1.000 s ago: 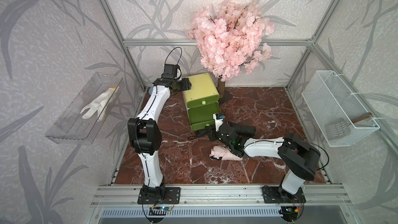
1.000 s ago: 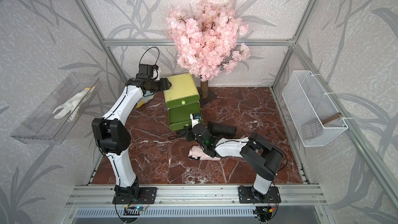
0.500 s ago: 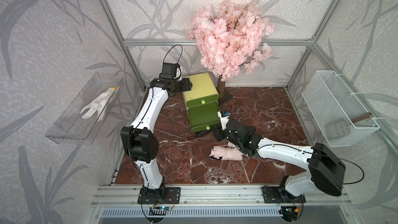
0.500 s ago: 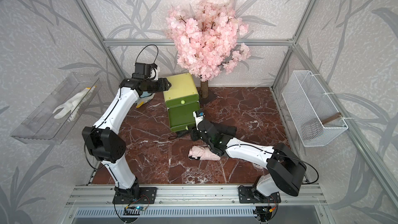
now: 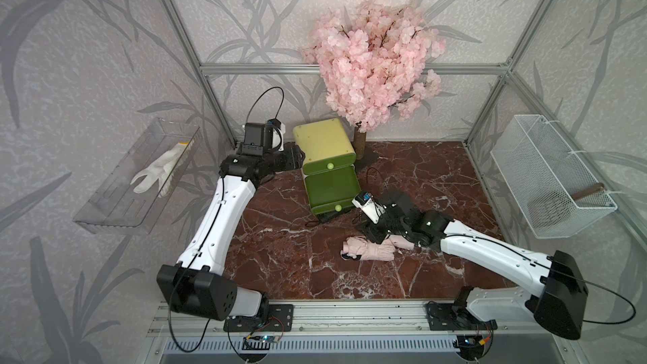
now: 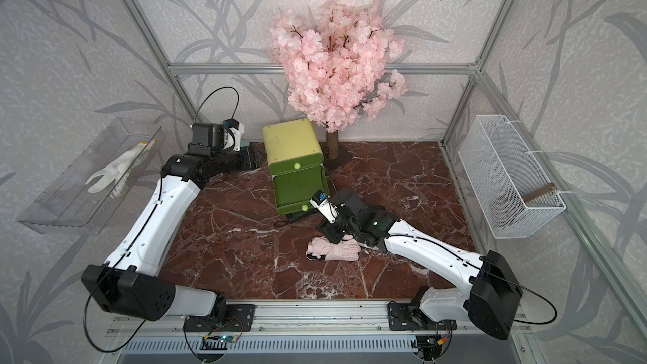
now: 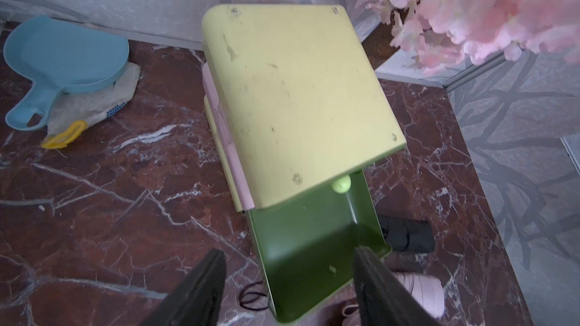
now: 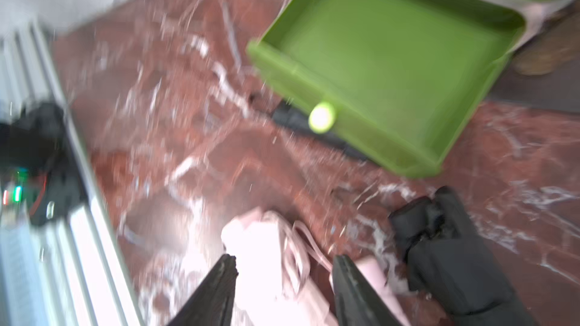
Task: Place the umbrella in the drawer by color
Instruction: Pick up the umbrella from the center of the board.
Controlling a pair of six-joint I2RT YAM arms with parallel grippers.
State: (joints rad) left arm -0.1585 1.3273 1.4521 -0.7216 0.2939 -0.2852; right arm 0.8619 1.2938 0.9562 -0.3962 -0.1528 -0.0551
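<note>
**A:** Grey leaf-print walls around a red marble floor [image 5: 280, 267]. What is going on there?

**B:** The right pincer [image 8: 282, 265] hangs low with its jaws parted. The folded pink umbrella [image 8: 257, 233] lies on the floor under the gap, and I see no grip on it. A black umbrella [image 8: 455, 246] lies just beside it. Past both stands a green cabinet [image 5: 324, 143]. Its lower drawer [image 8: 392, 58] is pulled out and empty, and its upper drawer [image 5: 327, 166] is closed. The left pincer [image 7: 288, 254] is up near the cabinet's top, jaws wide, holding nothing.

**A:** How far along is the job?

**B:** Early, I judge. One drawer is open, but both umbrellas are on the floor and neither is stowed. Each has yet to be lifted and placed, and the upper drawer probably has to be opened too.

**A:** What can't you make out?

**B:** The right wrist view is blurred, so I cannot tell whether the jaws touch the pink umbrella. In both top views the right arm covers one end of that umbrella and most of the black one. Nothing shows clearly which drawer goes with which colour. The left wrist view shows a pink strip [image 7: 226, 139] along the cabinet's side, but its purpose is unclear. The cabinet's top hides the back of the open drawer.
</note>
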